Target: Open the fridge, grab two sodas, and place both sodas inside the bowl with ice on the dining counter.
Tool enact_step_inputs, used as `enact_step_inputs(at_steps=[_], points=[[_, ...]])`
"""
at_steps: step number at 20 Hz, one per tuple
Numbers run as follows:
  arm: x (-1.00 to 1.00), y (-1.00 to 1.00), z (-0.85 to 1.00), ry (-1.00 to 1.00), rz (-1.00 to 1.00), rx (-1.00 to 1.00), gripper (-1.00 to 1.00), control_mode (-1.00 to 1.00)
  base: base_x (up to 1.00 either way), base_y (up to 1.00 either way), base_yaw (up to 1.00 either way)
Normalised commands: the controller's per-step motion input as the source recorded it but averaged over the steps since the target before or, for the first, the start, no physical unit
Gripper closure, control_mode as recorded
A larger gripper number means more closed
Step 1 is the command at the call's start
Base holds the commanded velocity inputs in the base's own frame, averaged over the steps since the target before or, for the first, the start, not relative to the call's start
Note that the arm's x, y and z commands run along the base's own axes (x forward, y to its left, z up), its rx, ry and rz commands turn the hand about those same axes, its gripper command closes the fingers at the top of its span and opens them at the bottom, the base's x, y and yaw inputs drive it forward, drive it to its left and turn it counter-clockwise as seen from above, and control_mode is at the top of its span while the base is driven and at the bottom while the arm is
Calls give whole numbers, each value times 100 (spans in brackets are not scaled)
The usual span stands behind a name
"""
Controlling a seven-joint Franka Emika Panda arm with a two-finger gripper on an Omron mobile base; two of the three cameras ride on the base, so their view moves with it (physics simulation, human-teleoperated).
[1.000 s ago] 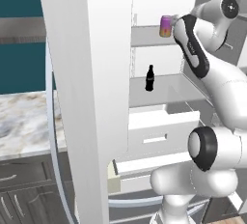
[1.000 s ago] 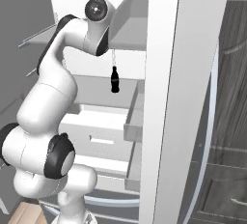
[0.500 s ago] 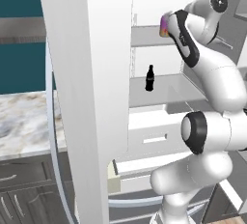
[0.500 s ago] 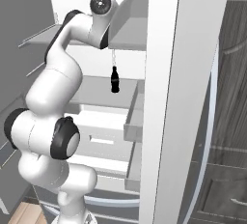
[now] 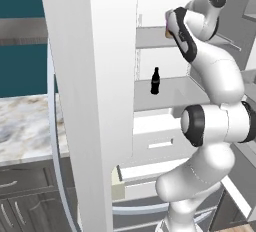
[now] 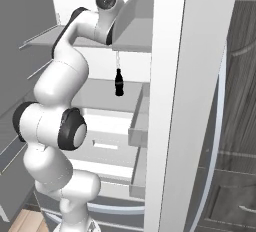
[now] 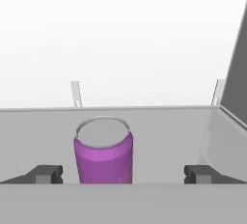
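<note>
Already inside the open fridge (image 5: 95, 101), the gripper (image 7: 123, 174) stands with jaws spread wide at the upper shelf (image 7: 169, 121). The purple can (image 7: 103, 153) sits upright between the fingertips, ungripped, lined up for closing; the dark bottle (image 5: 155, 81) waits on the shelf below.

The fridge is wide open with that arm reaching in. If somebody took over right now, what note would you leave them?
Hand: open, holding nothing, its fingertips standing on either side of the purple can without touching it.
Fridge: door open. The purple can stands upright on the upper shelf; the dark bottle stands upright on the shelf below.
Done: fridge opened, hand lined up on the purple can.
Left: close on the can, carry it to the bowl of ice, then come back for the dark bottle.
</note>
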Motion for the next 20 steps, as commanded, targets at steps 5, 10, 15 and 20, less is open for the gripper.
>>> enact_step_inputs(at_steps=[5, 10, 15, 20], points=[[9, 3, -1, 0, 0, -1, -100, -100, 0, 0, 0], [0, 0, 0, 0, 0, 0, -100, -100, 0, 0, 0], [4, 22, -9, 0, -1, 0, -100, -100, 0, 0, 0], [2, 2, 0, 0, 0, 0, -100, -100, 0, 0, 0]])
